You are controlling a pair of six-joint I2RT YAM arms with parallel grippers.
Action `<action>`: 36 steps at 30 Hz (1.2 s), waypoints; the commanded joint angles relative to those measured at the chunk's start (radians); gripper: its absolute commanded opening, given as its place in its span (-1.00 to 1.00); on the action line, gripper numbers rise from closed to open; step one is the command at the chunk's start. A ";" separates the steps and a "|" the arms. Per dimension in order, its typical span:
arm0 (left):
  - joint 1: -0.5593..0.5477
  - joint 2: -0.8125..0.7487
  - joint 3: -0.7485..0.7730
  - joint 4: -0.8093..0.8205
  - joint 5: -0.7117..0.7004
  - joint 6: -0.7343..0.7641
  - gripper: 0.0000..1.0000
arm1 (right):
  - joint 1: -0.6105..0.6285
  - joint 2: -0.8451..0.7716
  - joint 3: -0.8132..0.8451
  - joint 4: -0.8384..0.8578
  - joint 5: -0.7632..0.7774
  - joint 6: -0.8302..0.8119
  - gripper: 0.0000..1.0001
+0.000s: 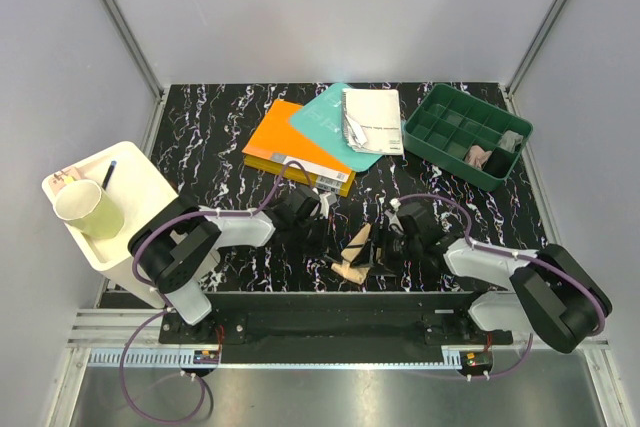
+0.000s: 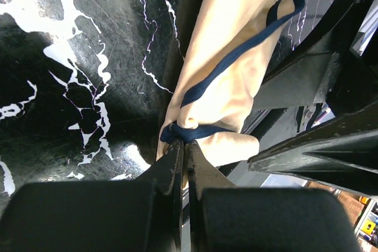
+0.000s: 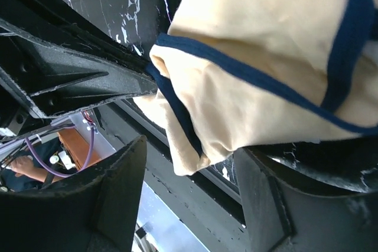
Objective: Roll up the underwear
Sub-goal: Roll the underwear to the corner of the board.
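Observation:
The beige underwear with dark navy edging (image 1: 354,255) lies bunched and partly rolled at the near edge of the black marbled table, between my two grippers. My left gripper (image 2: 184,149) is shut on a navy-edged fold of the beige underwear (image 2: 224,81). My right gripper (image 3: 192,163) is open, its fingers either side of the overhanging corner of the beige underwear (image 3: 260,87) without pinching it. A light grey fabric piece (image 1: 512,140) lies in the green tray; I cannot tell whether it is the grey underwear.
A green compartment tray (image 1: 452,122) stands at the back right. Orange (image 1: 285,142) and teal books (image 1: 325,117) and a white booklet (image 1: 372,119) lie at the back middle. A white tray with a cup (image 1: 90,209) stands at the left. The table's front rail (image 3: 177,199) runs just in front of both grippers.

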 commanded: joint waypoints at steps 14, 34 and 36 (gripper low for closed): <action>0.015 -0.025 0.000 -0.069 -0.025 0.021 -0.68 | 0.034 0.121 0.053 -0.123 0.107 -0.039 -0.77; 0.074 -0.222 -0.196 0.163 0.015 0.005 0.21 | -0.063 0.503 0.254 -0.102 -0.154 -0.341 -0.99; 0.075 -0.219 -0.207 0.183 0.018 0.000 0.22 | -0.067 0.523 0.260 -0.101 -0.160 -0.343 -0.99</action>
